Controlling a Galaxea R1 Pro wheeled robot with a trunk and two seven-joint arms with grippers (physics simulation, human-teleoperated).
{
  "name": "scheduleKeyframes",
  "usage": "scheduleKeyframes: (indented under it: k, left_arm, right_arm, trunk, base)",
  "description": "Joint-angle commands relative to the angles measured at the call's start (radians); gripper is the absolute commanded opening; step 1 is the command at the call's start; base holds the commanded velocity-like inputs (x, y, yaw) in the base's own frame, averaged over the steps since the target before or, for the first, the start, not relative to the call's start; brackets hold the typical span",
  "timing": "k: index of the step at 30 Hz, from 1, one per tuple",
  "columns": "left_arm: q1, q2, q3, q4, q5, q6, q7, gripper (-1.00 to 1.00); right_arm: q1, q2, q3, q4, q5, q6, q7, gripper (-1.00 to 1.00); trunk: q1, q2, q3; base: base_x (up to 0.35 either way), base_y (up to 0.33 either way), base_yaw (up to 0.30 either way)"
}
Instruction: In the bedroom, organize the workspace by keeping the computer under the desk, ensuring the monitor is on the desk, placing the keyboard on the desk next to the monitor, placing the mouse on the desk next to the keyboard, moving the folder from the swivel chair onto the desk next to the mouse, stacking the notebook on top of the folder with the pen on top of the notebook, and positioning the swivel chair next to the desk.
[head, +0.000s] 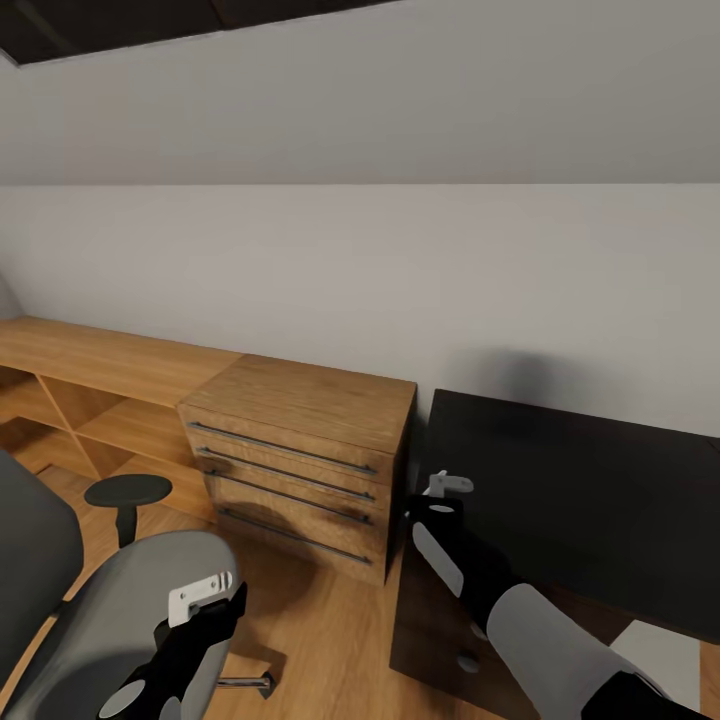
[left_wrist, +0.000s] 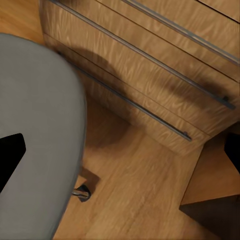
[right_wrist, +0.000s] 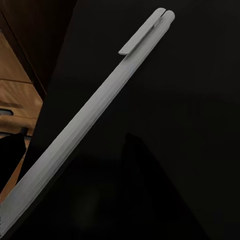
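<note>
The grey swivel chair (head: 100, 620) stands at the lower left, and my left gripper (head: 205, 597) hangs open over the front of its seat (left_wrist: 35, 100). The black top of the desk (head: 580, 480) fills the right side. My right gripper (head: 447, 487) sits at the desk's left edge. In the right wrist view the slim white pen (right_wrist: 100, 115) runs slantwise, very close, over the black desk top (right_wrist: 190, 125). One dark finger (right_wrist: 11, 157) stands far out at the side, so this gripper looks open. I cannot tell whether it touches the pen.
A light wooden drawer unit (head: 300, 440) with long metal handles stands against the wall between chair and desk, also in the left wrist view (left_wrist: 150, 65). Low wooden shelves (head: 90, 400) run along the wall at left. A black armrest (head: 127, 491) rises beside the seat. Wood floor (head: 330, 630) lies between.
</note>
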Motion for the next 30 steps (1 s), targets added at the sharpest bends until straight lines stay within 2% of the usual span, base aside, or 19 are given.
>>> scheduleKeyframes:
  k: [1,30]
  left_arm:
    - [0.0,0.0,0.001,-0.002,0.011,0.005,0.006,1.0]
    - [0.0,-0.001,-0.001,0.0,0.01,0.005,0.006,1.0]
  right_arm:
    - [-0.001,-0.035,0.003,-0.001,0.011,0.013,-0.022,-1.0]
    - [-0.001,-0.035,0.003,-0.002,0.012,0.012,-0.024,-1.0]
  trunk:
    - [0.0,-0.001,-0.001]
    - [0.0,-0.001,-0.001]
  base:
    - [0.0,-0.087,0.0]
    - [-0.021,-0.033,0.0]
